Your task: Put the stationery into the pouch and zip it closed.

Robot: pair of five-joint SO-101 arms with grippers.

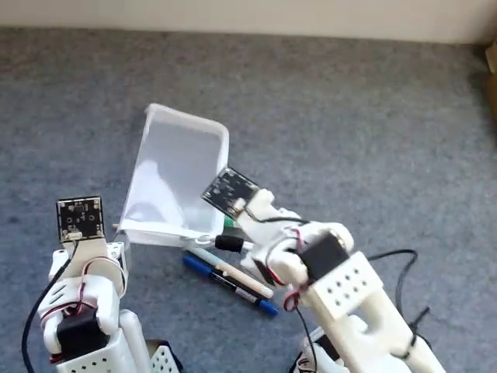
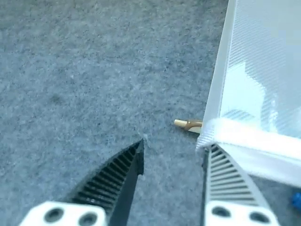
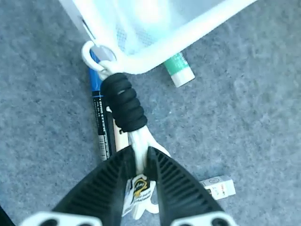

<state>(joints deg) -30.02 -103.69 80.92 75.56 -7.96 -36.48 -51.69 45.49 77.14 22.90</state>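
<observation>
The pen (image 1: 229, 243) lies before the pouch (image 1: 175, 167), the marker (image 1: 224, 281) beside it.

A grey-blue, carpet-like felt surface (image 1: 373, 116) covers the whole tabletop, its fibres matted and faintly mottled. Along the felt's far edge runs a pale cream strip (image 1: 256, 15). At the felt's far right edge sits a tan sliver (image 1: 492, 78), too cropped to identify.

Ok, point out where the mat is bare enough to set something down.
Bare grey mat lies beyond the pouch and to its right; also left of it. Crowded: the pouch's near edge, with the blue pen, the black-grip zipper pull in the right gripper, and the left gripper.
</observation>
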